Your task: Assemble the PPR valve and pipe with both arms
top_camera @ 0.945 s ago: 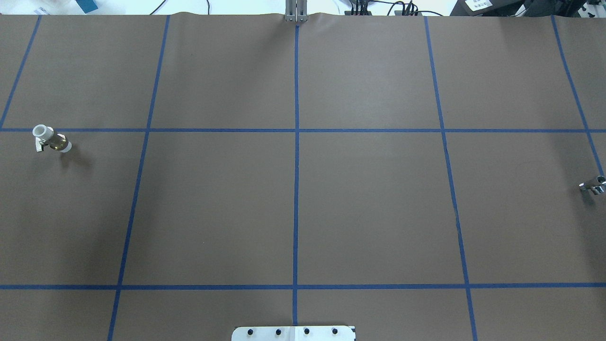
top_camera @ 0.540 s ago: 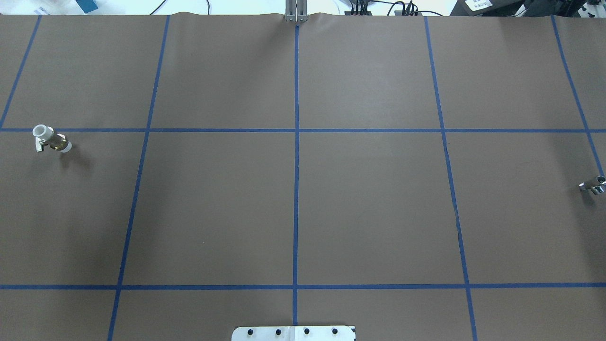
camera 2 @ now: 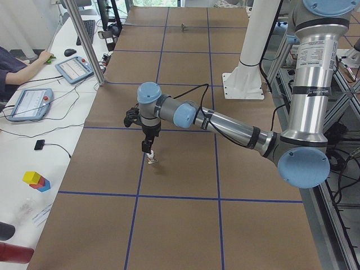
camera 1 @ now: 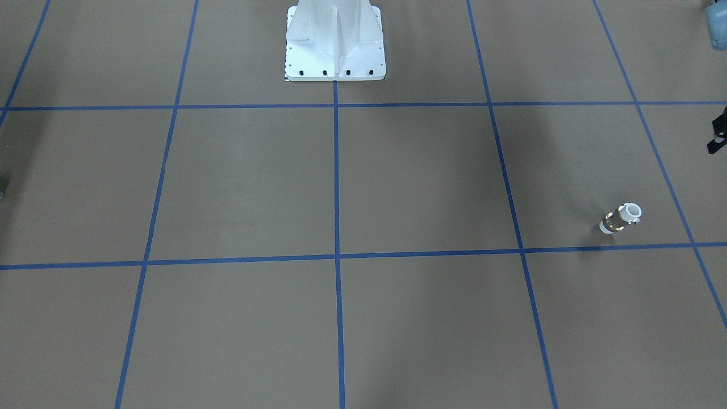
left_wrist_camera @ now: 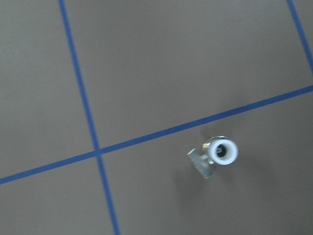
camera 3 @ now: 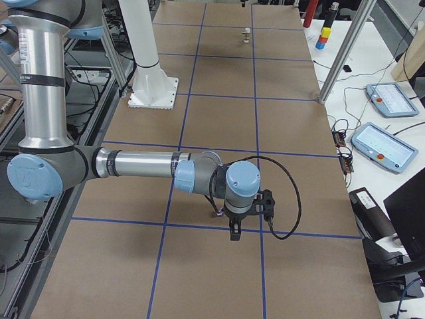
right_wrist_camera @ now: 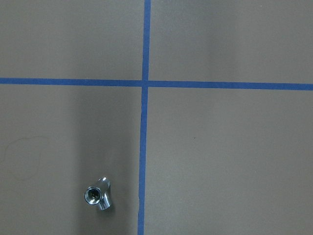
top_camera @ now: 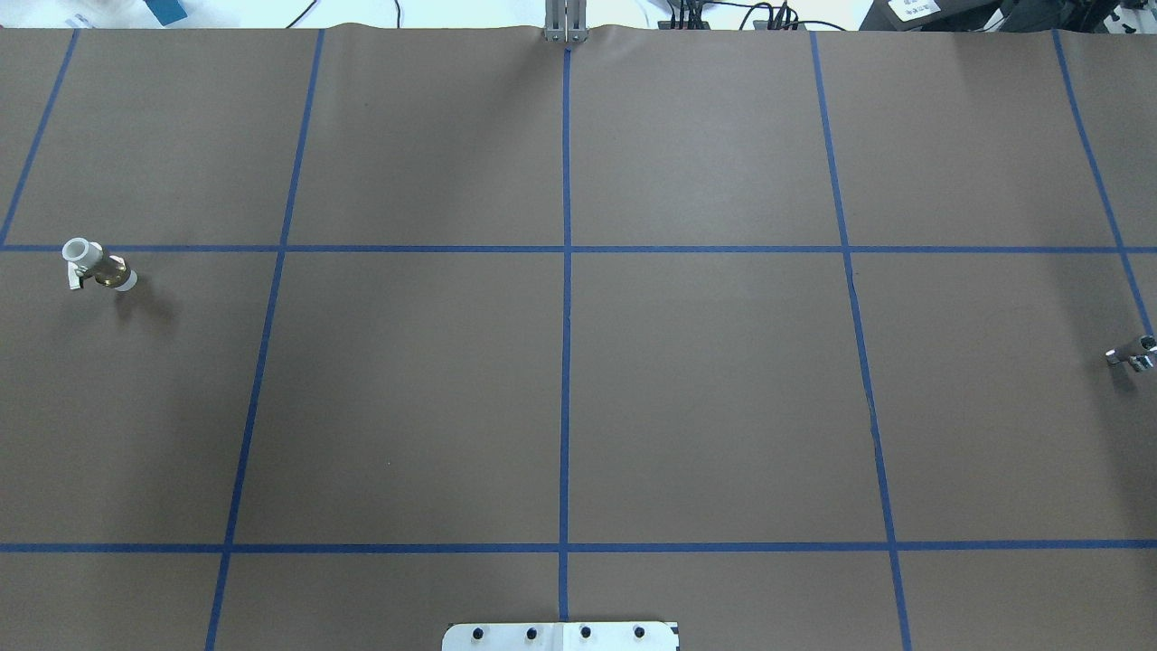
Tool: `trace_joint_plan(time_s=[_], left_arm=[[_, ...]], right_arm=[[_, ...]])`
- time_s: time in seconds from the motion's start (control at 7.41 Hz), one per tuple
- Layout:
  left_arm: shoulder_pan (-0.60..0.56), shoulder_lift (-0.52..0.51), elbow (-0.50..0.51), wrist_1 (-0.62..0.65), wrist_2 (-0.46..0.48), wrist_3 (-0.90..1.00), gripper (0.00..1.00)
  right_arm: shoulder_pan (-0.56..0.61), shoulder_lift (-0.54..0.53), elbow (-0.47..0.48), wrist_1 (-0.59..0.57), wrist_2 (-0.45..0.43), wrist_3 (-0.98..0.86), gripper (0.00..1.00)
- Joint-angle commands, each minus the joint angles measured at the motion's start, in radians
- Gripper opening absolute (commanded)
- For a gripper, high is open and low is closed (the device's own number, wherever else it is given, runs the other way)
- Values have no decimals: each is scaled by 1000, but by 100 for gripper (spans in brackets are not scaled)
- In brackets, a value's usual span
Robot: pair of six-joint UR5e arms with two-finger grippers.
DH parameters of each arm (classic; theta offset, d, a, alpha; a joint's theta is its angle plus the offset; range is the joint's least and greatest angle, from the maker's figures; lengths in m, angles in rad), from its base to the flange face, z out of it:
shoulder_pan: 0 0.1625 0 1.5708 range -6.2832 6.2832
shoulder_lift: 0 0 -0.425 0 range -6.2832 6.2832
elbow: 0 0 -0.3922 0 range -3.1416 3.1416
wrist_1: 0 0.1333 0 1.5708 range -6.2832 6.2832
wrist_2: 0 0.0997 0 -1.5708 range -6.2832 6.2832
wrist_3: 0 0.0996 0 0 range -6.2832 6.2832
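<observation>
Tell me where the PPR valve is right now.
The PPR valve lies at the far left of the overhead view, on the robot's left side, just on the robot's side of a crosswise blue tape line.

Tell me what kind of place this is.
Probably a robotics lab bench: a table gridded with blue tape, a left arm and right arm reaching over it, and touchscreen pendants on a side desk.

Robotics lab. A grey jointed robot arm (camera 2: 230, 126) reaches over a long table (top_camera: 705, 380) covered in brown paper with a blue tape grid (top_camera: 565, 362). A white bolted pedestal (camera 1: 335, 42) and an aluminium frame post (camera 3: 343, 56) stand on it. Side benches hold touchscreen pendants (camera 3: 384, 145) (cables trailing) and coloured blocks (camera 2: 36, 180).
</observation>
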Motion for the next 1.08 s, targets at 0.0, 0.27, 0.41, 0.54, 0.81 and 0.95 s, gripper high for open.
trace_joint_plan(time_s=[0.0,0.27,0.41,0.54,0.81,0.95], left_arm=[[79,-8,50,-115,1,-205,100],[137,-72,180,-195,4,-276,100],[156,-92,222,-197,6,-274,100],[167,-105,245,-198,44,-276,100],[177,-111,277,-209,79,-267,100],[177,-111,312,-250,79,-267,100]], right_arm=[[0,0,-1,0,0,1,99],[0,0,-1,0,0,3,99],[0,0,-1,0,0,3,99],[0,-1,-1,0,-2,4,99],[0,-1,-1,0,-2,4,99],[0,-1,-3,0,-3,4,99]])
